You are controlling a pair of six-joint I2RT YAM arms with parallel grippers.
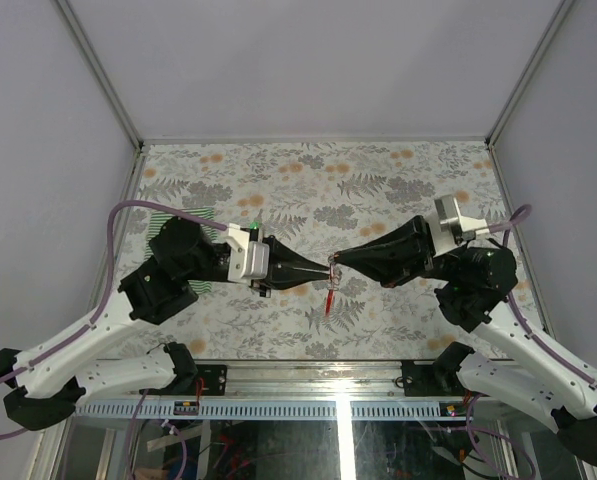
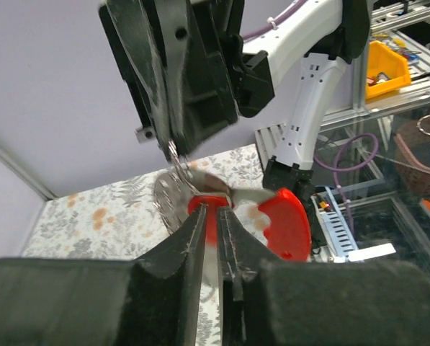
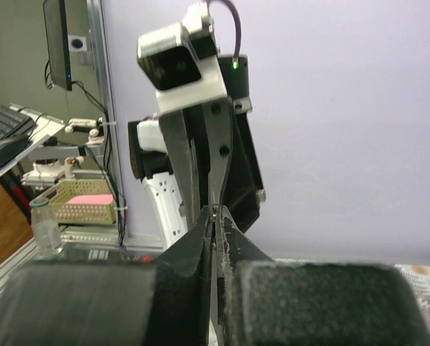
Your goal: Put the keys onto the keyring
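Both arms meet in mid-air over the middle of the floral-print desk (image 1: 328, 170), tips nose to nose.

- The right gripper (image 1: 338, 260) (image 3: 215, 213) has its jaws closed tight on a thin silvery wire keyring (image 2: 173, 153). The right wrist view shows only a sliver of metal in the pinch.
- The left gripper (image 1: 316, 268) (image 2: 213, 215) has its jaws a narrow slit apart. The head of a red plastic-tagged key (image 2: 287, 223) (image 1: 330, 300) sits right at that slit. Can't tell if it's pinched or just hanging there.
- From above, the red tag dangles straight down below the point where the tips meet.
- A silvery rounded metal piece (image 2: 168, 198) sits just beside the red tag, directly under the right tips, against the wire loop. It's blurred, so can't tell if it's a key or part of the ring.
- A green-and-white striped cloth (image 1: 183, 215) lies flat at the desk's far left, partly under the left arm.
- A green LED (image 3: 234, 63) is lit on the left wrist camera mount.
- A yellow plastic bin (image 2: 384, 68) sits on a shelf off the desk.
- Any print is too small to read.
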